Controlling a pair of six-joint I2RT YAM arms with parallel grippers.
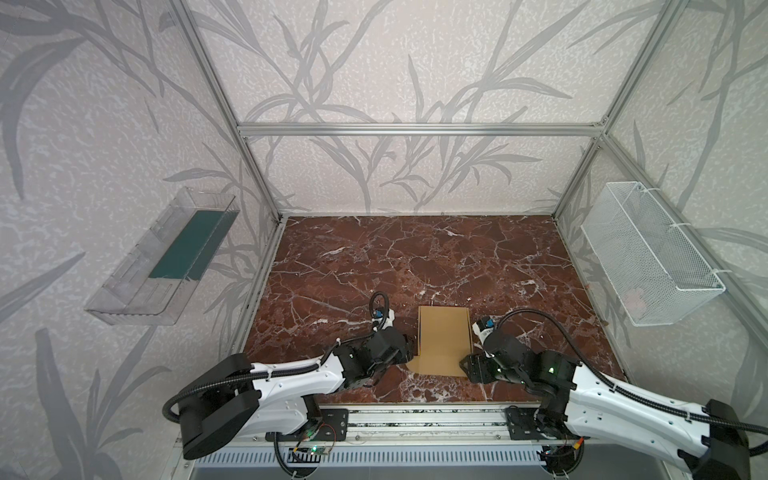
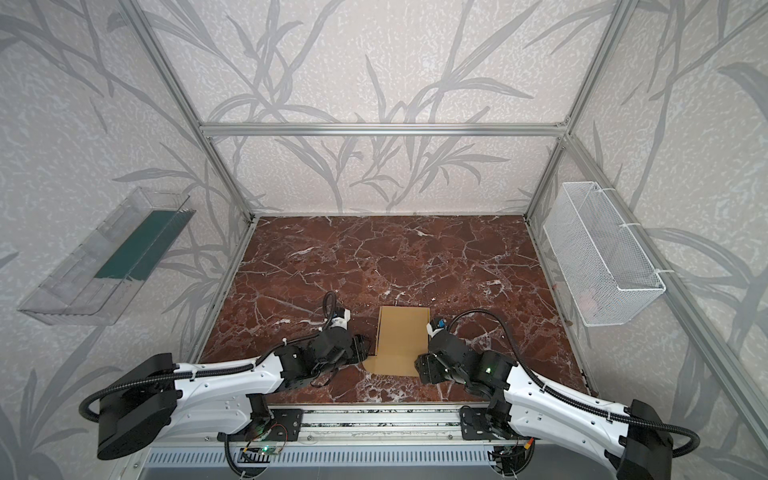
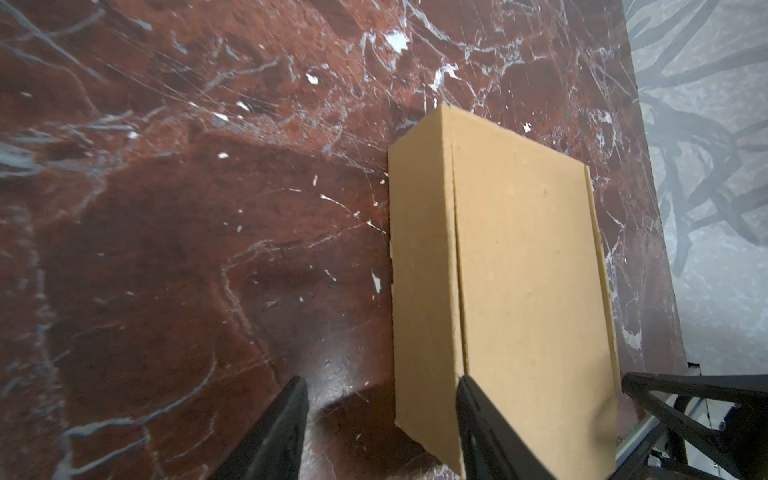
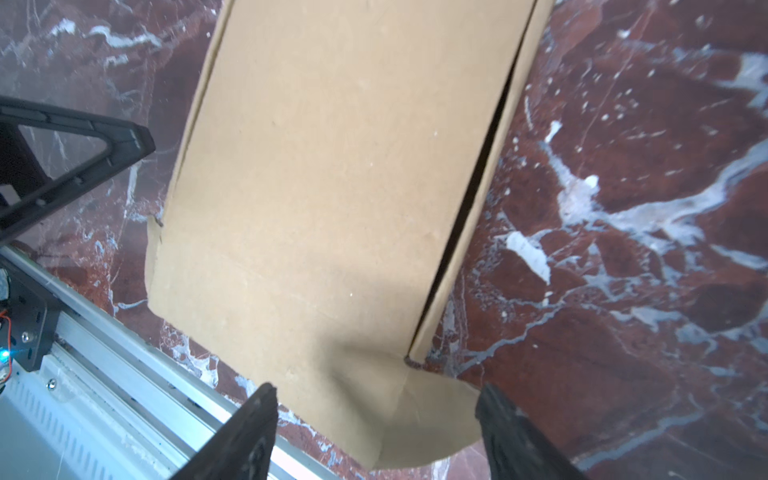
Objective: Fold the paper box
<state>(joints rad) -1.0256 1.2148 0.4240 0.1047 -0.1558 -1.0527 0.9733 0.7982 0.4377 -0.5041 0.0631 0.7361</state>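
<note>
**Tan cardboard box between two spread hands**

The paper box (image 1: 444, 336) lies on the red marble counter (image 1: 415, 257), close to its front edge, with rounded flaps lying flat at the near end. The left hand (image 3: 380, 380) has its fingers apart, astride the box's left wall without clamping it. The right hand (image 4: 376, 388) has its fingers wide apart on either side of the near right flap.
</note>
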